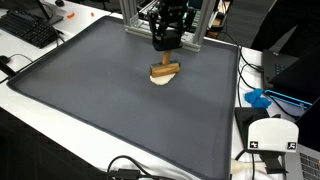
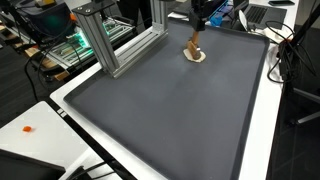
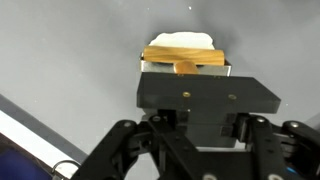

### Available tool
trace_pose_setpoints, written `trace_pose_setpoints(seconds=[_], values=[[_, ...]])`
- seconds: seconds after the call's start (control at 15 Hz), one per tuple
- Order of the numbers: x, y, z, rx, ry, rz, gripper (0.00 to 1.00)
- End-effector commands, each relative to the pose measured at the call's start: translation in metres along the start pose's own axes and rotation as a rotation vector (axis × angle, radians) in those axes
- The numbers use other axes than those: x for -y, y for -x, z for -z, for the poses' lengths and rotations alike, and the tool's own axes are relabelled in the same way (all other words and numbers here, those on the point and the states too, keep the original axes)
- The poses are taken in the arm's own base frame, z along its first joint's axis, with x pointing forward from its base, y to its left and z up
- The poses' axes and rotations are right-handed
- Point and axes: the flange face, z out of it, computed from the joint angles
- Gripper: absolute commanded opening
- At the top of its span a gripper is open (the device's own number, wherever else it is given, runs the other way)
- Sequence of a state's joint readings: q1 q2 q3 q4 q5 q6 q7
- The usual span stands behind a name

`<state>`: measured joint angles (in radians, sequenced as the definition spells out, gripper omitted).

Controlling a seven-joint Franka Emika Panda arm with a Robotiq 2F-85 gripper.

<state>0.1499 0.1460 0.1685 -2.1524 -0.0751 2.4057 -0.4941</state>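
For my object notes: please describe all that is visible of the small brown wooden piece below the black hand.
The small brown wooden piece is a tan bar with an upright handle at its middle. It lies slightly tilted on a pale round disc on the dark grey mat. The black hand hangs right above it and holds it by the handle.

Gripper (image 2: 198, 22): upper part cut off at top edge; jaws visible in wrist view. White disc (image 3: 182, 40): part behind wooden block (image 3: 183, 57)

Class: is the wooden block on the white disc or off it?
On it: in both exterior views the wooden block sits atop the white disc.
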Motion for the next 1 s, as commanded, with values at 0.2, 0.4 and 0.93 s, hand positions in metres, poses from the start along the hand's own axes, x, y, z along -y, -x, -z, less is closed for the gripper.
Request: trace_pose_setpoints(seconds=[0.2, 0.4, 0.93], values=[[0.033, 0.000, -0.024, -0.054, -0.003, 0.023, 0.35], [0.039, -0.006, -0.025, -0.086, 0.008, 0.025, 0.35], [0.036, -0.010, -0.020, -0.133, 0.036, -0.013, 0.35]])
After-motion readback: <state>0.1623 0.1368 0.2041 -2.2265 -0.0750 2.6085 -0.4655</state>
